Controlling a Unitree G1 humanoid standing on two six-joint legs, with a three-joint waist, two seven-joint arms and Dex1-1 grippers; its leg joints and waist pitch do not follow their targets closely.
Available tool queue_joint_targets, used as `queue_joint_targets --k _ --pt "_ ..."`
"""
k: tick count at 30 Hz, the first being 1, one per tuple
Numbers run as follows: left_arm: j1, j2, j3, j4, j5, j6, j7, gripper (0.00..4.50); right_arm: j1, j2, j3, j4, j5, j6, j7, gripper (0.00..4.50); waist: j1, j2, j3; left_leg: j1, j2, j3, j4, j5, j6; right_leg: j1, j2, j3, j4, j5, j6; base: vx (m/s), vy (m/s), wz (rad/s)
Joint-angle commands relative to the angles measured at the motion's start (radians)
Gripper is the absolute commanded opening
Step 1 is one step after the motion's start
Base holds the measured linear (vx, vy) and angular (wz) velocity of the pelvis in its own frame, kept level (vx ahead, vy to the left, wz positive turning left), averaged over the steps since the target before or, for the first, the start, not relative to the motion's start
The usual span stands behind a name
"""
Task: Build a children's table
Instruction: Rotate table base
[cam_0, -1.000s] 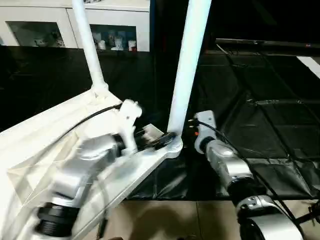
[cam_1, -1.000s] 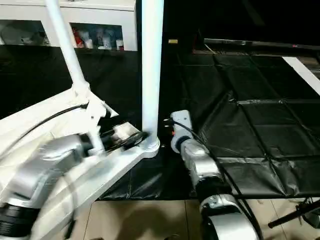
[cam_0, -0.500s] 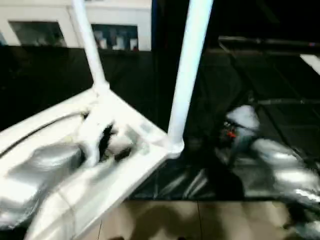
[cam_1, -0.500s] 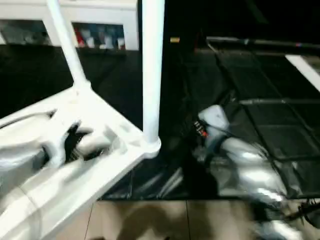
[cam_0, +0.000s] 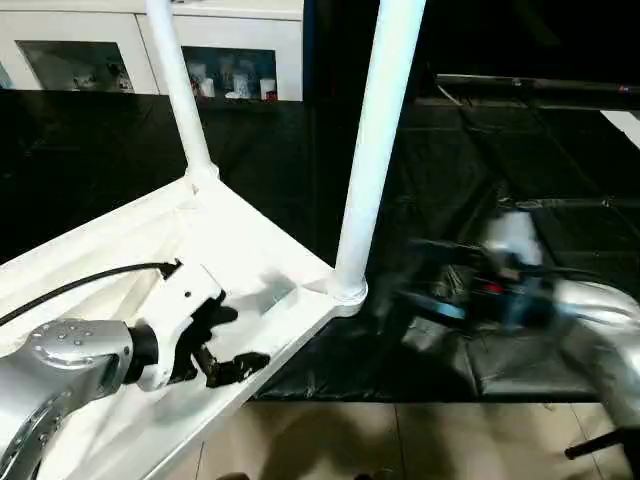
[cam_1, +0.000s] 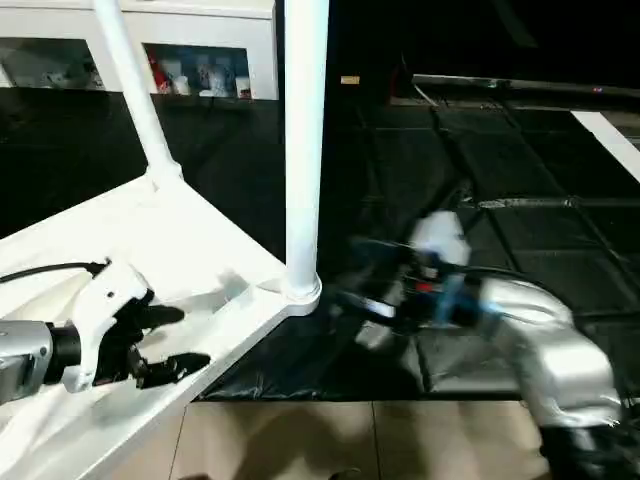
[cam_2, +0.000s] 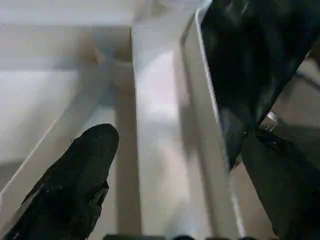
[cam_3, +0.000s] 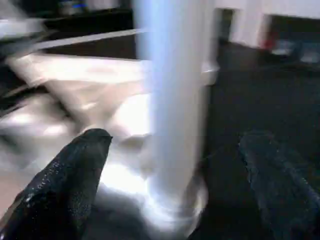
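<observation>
1. My left gripper (cam_0: 228, 343) is spread wide and empty, hovering over the ribbed underside of the upturned table top (cam_0: 120, 255), near its long edge.
2. My right gripper (cam_0: 420, 280) is also wide open, holding nothing, just beside the near leg (cam_0: 375, 140), which stands upright in its corner socket (cam_0: 345, 290).
3. A second leg (cam_0: 180, 85) stands in the far corner, beyond my left gripper.
4. Black sheeting (cam_0: 540, 240) lies under my right arm.

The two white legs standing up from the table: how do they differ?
The near leg looks thicker and stands at the corner closest to the right gripper; the far leg looks thinner, leans leftward, and rises at the back corner before the cabinet. Both are white tubes seated in the tabletop.
</observation>
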Motion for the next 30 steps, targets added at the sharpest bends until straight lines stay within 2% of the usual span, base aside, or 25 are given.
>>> queue_joint_targets --k 1,3,5,7,9,10,12,14,17,21,22,23,30 --pt "0.003 0.012 -0.030 0.003 0.026 0.009 0.012 4.45 -0.034 0.039 0.031 0.064 -0.046 -0.016 -0.071 4.47 0.005 0.008 -0.051 -0.007 0.016 -0.005 -0.075 -0.075 0.023 0.047 -0.058 0.033 -0.078 -0.231 -0.194 0.000 0.000 0.00" --pt "0.005 0.009 -0.039 0.001 0.026 0.018 0.019 4.45 -0.062 0.079 0.043 0.105 -0.046 -0.021 -0.083 4.47 0.006 0.012 -0.055 -0.006 0.018 -0.004 -0.074 -0.062 0.016 0.052 -0.057 0.034 -0.073 -0.172 -0.207 0.000 0.000 0.00" --pt "0.008 0.016 -0.061 -0.010 0.027 0.022 0.021 4.45 -0.094 0.118 0.056 0.158 -0.055 -0.044 -0.092 4.47 0.010 0.013 -0.057 -0.002 0.018 0.000 -0.072 -0.030 0.021 0.050 -0.054 0.034 -0.065 -0.085 -0.223 0.000 0.000 0.00" --pt "0.010 0.014 -0.068 -0.013 0.026 0.023 0.025 4.45 -0.110 0.137 0.057 0.188 -0.054 -0.060 -0.100 4.47 0.015 0.011 -0.060 -0.005 0.016 0.000 -0.070 0.000 0.025 0.056 -0.053 0.033 -0.058 -0.015 -0.234 0.000 0.000 0.00" --pt "0.012 0.015 -0.084 -0.015 0.035 0.021 0.034 4.45 -0.133 0.165 0.048 0.233 -0.047 -0.075 -0.114 4.47 0.018 0.012 -0.058 -0.005 0.017 0.001 -0.072 -0.016 0.023 0.057 -0.056 0.033 -0.058 -0.024 -0.239 0.000 0.000 0.00" --pt "0.012 0.018 -0.098 -0.013 0.048 0.017 0.043 4.50 -0.147 0.180 0.041 0.261 -0.053 -0.086 -0.122 4.28 0.017 0.011 -0.058 -0.005 0.017 0.001 -0.072 -0.020 0.022 0.058 -0.057 0.033 -0.059 -0.031 -0.238 0.000 0.000 0.00" --pt "0.010 0.023 -0.122 -0.010 0.072 0.008 0.056 4.50 -0.164 0.196 0.034 0.290 -0.062 -0.093 -0.140 4.28 0.018 0.011 -0.055 -0.006 0.019 0.001 -0.075 -0.047 0.014 0.057 -0.059 0.035 -0.064 -0.081 -0.227 0.000 0.000 0.00" --pt "0.007 0.015 -0.170 -0.002 0.115 -0.004 0.087 4.50 -0.201 0.228 0.014 0.350 -0.072 -0.105 -0.195 3.98 0.017 0.012 -0.054 -0.005 0.018 0.001 -0.076 -0.060 0.005 0.057 -0.059 0.035 -0.067 -0.117 -0.218 0.000 0.000 0.00" --pt "0.006 0.008 -0.182 0.003 0.122 -0.011 0.098 4.50 -0.212 0.237 0.003 0.373 -0.077 -0.111 -0.223 3.92 0.019 0.012 -0.056 -0.004 0.018 0.001 -0.076 -0.060 -0.004 0.057 -0.059 0.036 -0.066 -0.124 -0.206 0.000 0.000 0.00" --pt "-0.003 0.006 -0.214 0.024 0.161 -0.036 0.126 4.50 -0.225 0.243 -0.035 0.425 -0.079 -0.134 -0.269 3.51 0.023 0.013 -0.060 0.001 0.017 0.004 -0.072 -0.039 -0.004 0.054 -0.055 0.036 -0.060 -0.070 -0.212 0.000 0.000 0.00" --pt "-0.005 0.007 -0.218 0.034 0.175 -0.044 0.136 4.50 -0.227 0.243 -0.045 0.432 -0.074 -0.136 -0.277 3.51 0.022 0.013 -0.060 -0.001 0.017 0.003 -0.073 -0.036 -0.002 0.054 -0.054 0.035 -0.060 -0.059 -0.213 0.000 0.000 0.00" --pt "-0.010 0.010 -0.220 0.055 0.202 -0.064 0.152 4.50 -0.233 0.240 -0.063 0.447 -0.074 -0.143 -0.295 3.29 0.022 0.013 -0.059 -0.004 0.016 0.002 -0.074 -0.041 -0.002 0.056 -0.054 0.034 -0.060 -0.058 -0.211 0.000 0.000 0.00" --pt "-0.015 0.040 -0.213 0.089 0.251 -0.119 0.166 4.50 -0.251 0.223 -0.114 0.499 -0.066 -0.162 -0.335 2.75 0.022 0.014 -0.057 -0.002 0.017 0.002 -0.077 -0.094 -0.014 0.054 -0.057 0.035 -0.068 -0.141 -0.197 0.000 0.000 0.00"
